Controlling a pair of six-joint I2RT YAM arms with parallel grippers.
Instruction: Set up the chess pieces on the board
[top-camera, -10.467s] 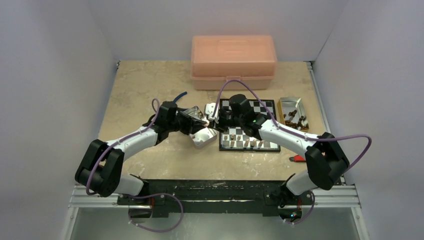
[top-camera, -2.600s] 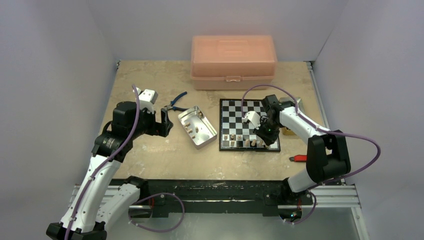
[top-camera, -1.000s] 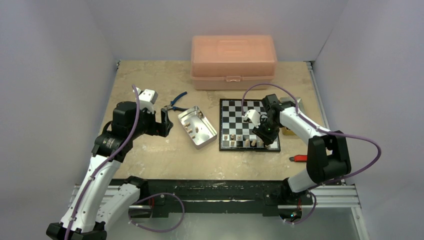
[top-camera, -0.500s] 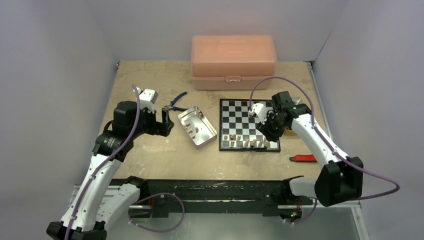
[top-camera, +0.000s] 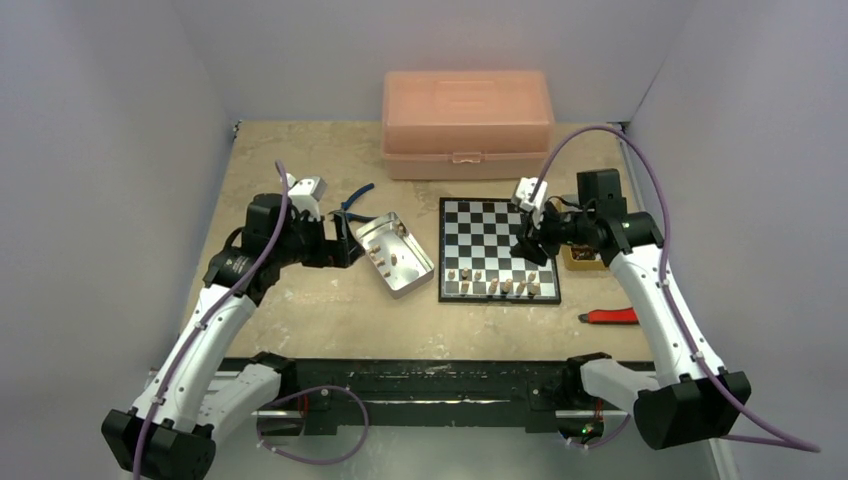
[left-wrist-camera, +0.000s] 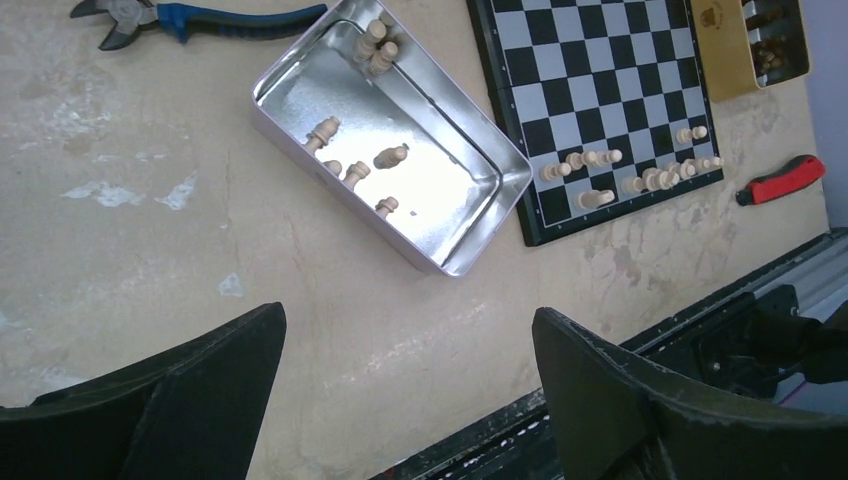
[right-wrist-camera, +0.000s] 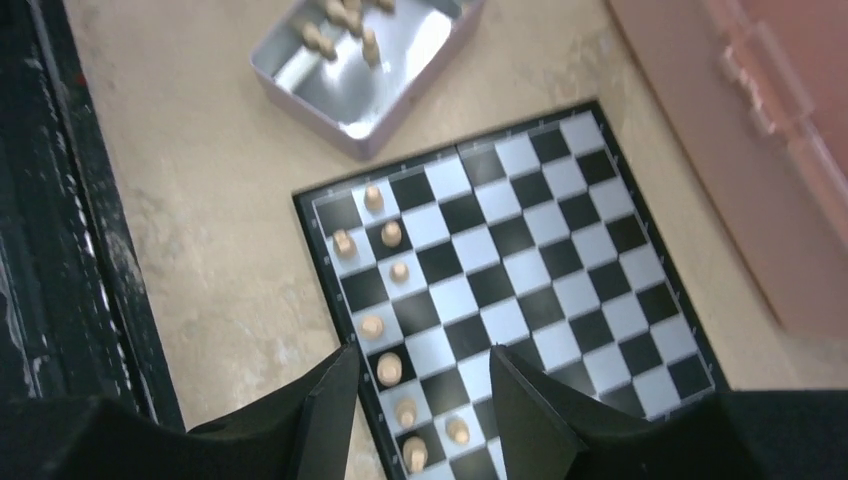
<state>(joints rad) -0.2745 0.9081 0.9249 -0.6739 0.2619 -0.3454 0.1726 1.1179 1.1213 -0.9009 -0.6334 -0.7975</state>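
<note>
The board lies right of centre, black and silvery checks. Several light tan chess pieces stand along its two nearest rows, also seen in the right wrist view. More tan pieces lie in the shiny tin left of the board. My right gripper hovers above the board's near right part, open, nothing between its fingers. My left gripper hangs open and empty over bare table, just left of the tin.
A large pink box stands behind the board. Blue-handled pliers lie behind the tin. A gold tin with dark pieces sits right of the board, and a red-handled tool lies near the front right.
My right gripper has risen off the board's near right corner and drawn back to the right, its jaws widening. The left gripper has shifted slightly toward the tin.
</note>
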